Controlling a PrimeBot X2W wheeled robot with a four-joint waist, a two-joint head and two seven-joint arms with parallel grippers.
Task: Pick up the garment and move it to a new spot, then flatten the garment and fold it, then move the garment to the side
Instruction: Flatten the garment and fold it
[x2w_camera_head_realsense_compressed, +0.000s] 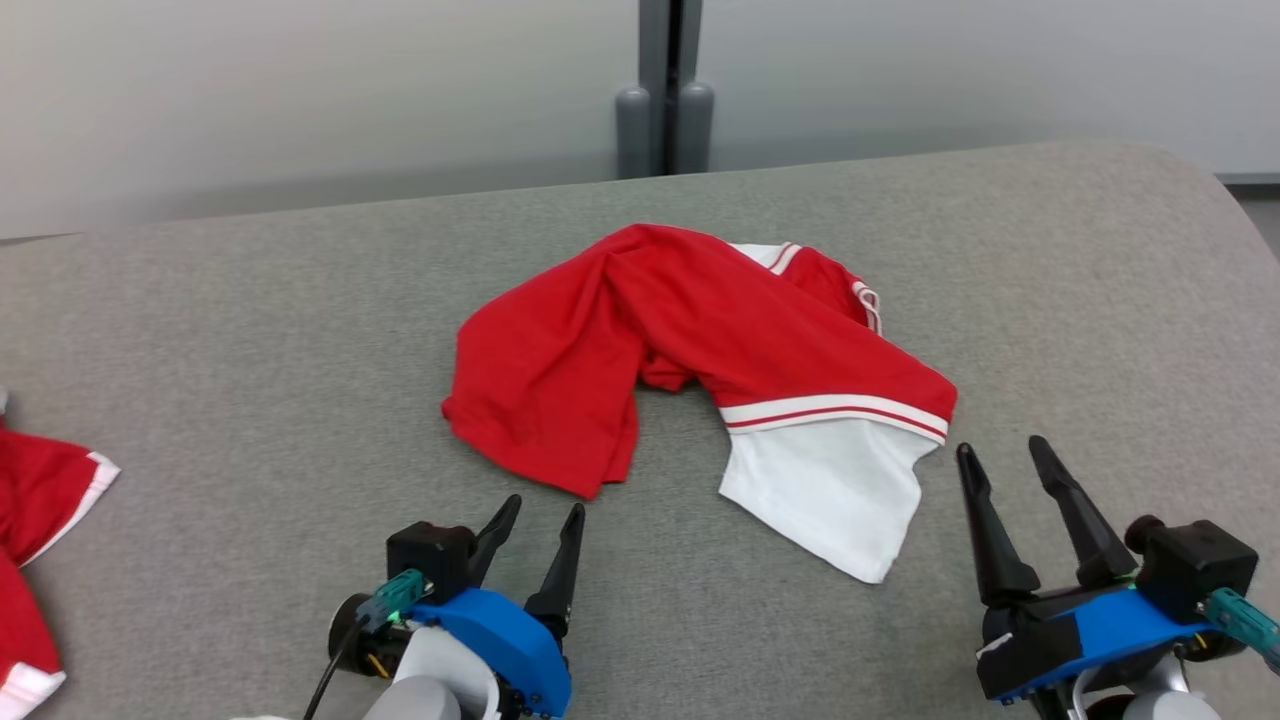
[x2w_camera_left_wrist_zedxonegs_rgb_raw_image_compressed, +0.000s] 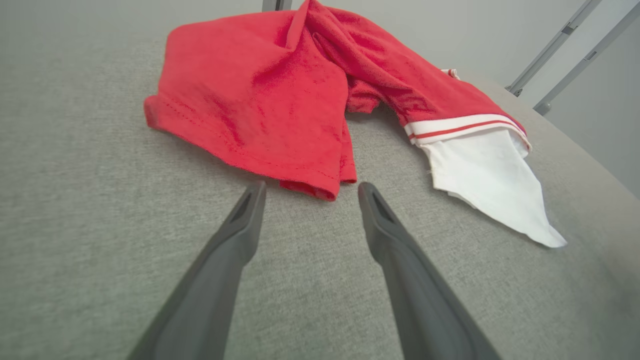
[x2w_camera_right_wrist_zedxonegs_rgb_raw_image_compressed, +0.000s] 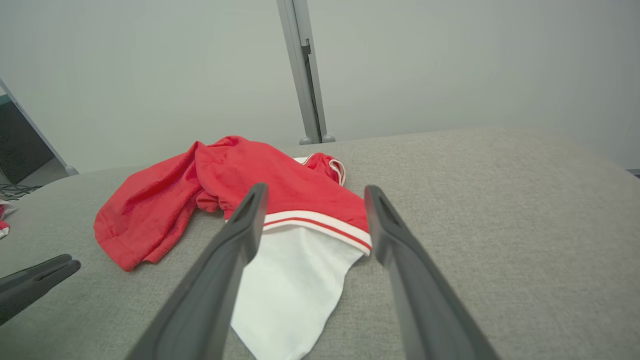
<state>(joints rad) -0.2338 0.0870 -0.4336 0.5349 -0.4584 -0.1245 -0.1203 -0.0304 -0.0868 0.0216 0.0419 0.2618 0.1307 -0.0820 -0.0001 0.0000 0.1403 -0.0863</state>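
On the desk (x2w_camera_head_realsense_compressed: 250, 350), the crumpled garment (x2w_camera_head_realsense_compressed: 700, 340) lies just beyond the left pincer (x2w_camera_head_realsense_compressed: 546, 505) and right pincer (x2w_camera_head_realsense_compressed: 1001, 446), both spread apart.

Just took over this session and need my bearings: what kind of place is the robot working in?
Probably a lab or test bay, not a home: a grey fabric-covered table, bare pale partition walls joined by a grey metal post, and a second red-and-white garment at the table's left edge.
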